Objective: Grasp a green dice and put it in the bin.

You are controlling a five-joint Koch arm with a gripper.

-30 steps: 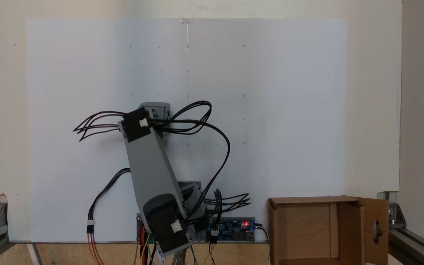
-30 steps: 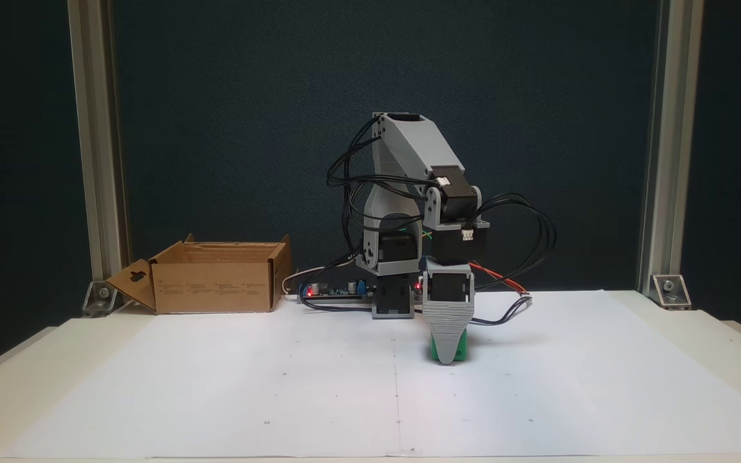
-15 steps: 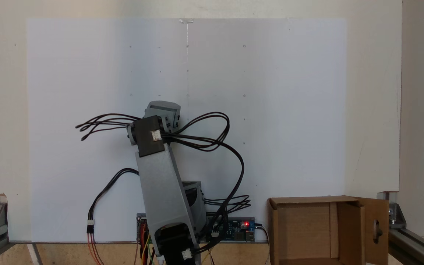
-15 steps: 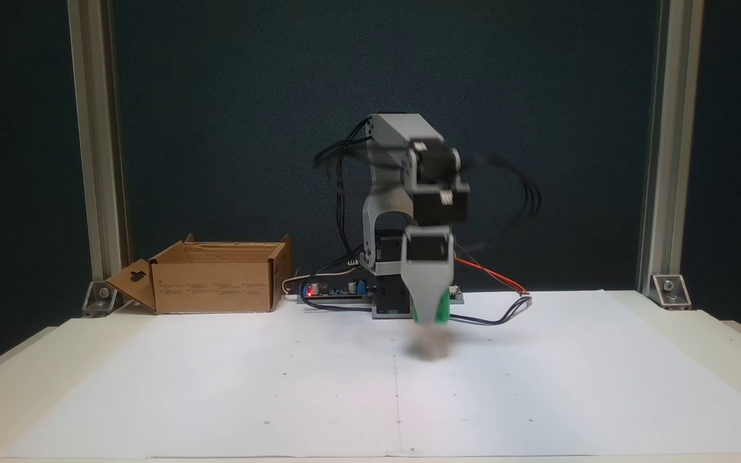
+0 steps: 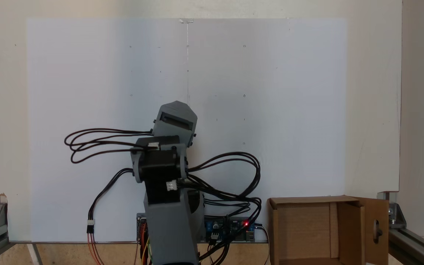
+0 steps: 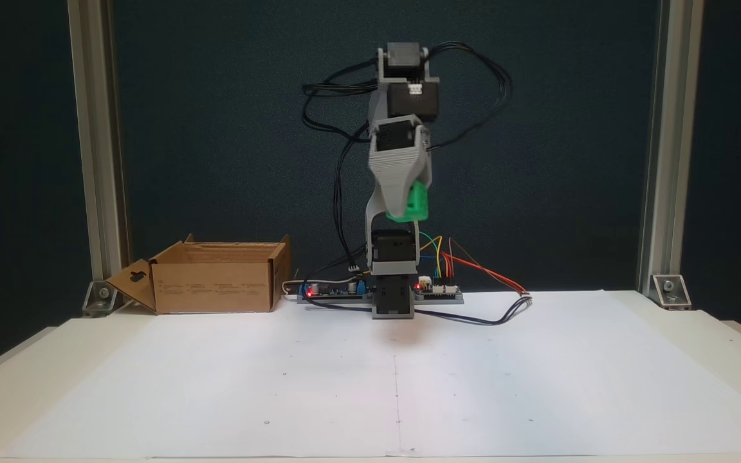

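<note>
Lifted since a second ago — the gripper (image 6: pixel 402 209) has gone from the paper sheet (image 6: pixel 280 386) to a hand's width above it, in front of the arm's base, clamped on the green dice (image 6: pixel 417 202). Dice is a cube, no long axis; it hangs tilted, well clear of the table (image 6: pixel 718 347). Bin (image 6: pixel 216 283) sits open at the table's back left corner, keyhole flap folded outward.

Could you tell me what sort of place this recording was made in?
Probably a hobby or lab test bench: white paper sheet marked with small dots, aluminium frame posts, exposed control board with loose wires, and dark backdrop.
</note>
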